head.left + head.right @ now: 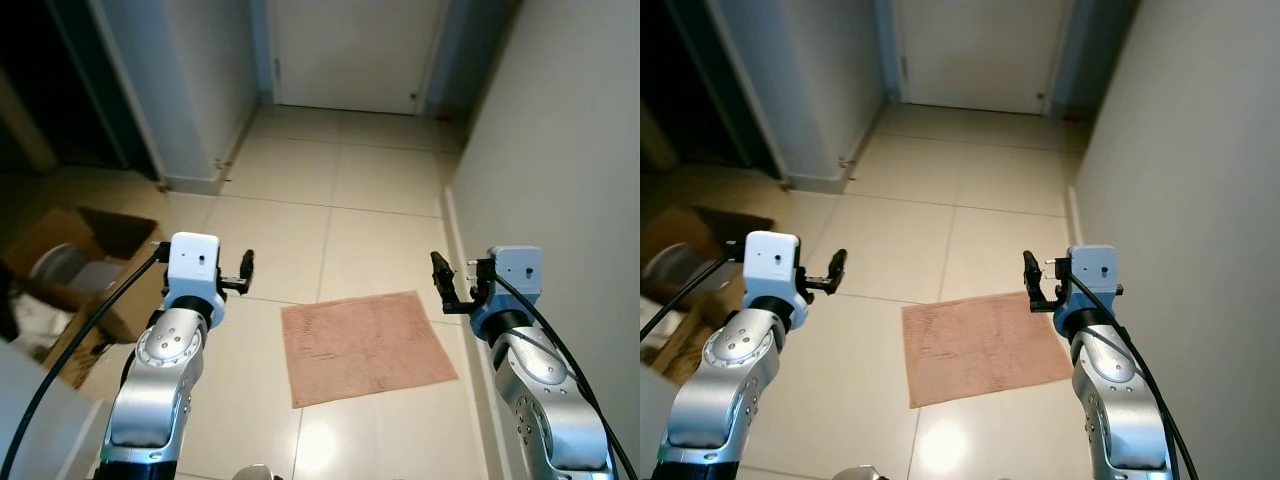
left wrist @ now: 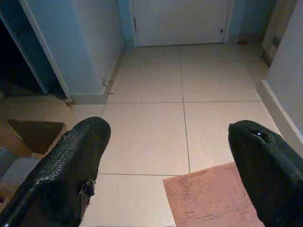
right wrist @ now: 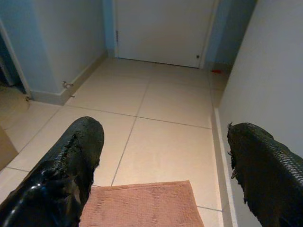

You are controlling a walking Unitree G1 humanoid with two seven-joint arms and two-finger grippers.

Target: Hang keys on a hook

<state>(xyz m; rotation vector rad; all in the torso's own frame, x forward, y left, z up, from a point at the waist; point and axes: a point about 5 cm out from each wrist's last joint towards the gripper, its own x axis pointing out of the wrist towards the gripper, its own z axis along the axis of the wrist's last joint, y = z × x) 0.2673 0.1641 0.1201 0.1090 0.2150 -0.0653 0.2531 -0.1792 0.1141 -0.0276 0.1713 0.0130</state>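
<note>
We see the left gripper (image 1: 247, 270) raised at chest height, fingers spread wide, holding nothing. The right gripper (image 1: 440, 280) matches it: wide apart, nothing between the fingers (image 3: 66, 175). Both hang over a beige tiled floor (image 1: 370, 180), touching nothing. A pink mat (image 1: 365, 345) lies below, between the arms. An open cardboard box (image 1: 75, 270) sits to the left. A closed white door (image 1: 350, 50) ends the hallway, with a plain wall (image 1: 560, 150) on the right. We can't tell where the keys or hook are.

two silver arms, one pink floor mat (image 1: 365, 344), one cardboard box (image 1: 85, 268), one closed door (image 1: 350, 50).
</note>
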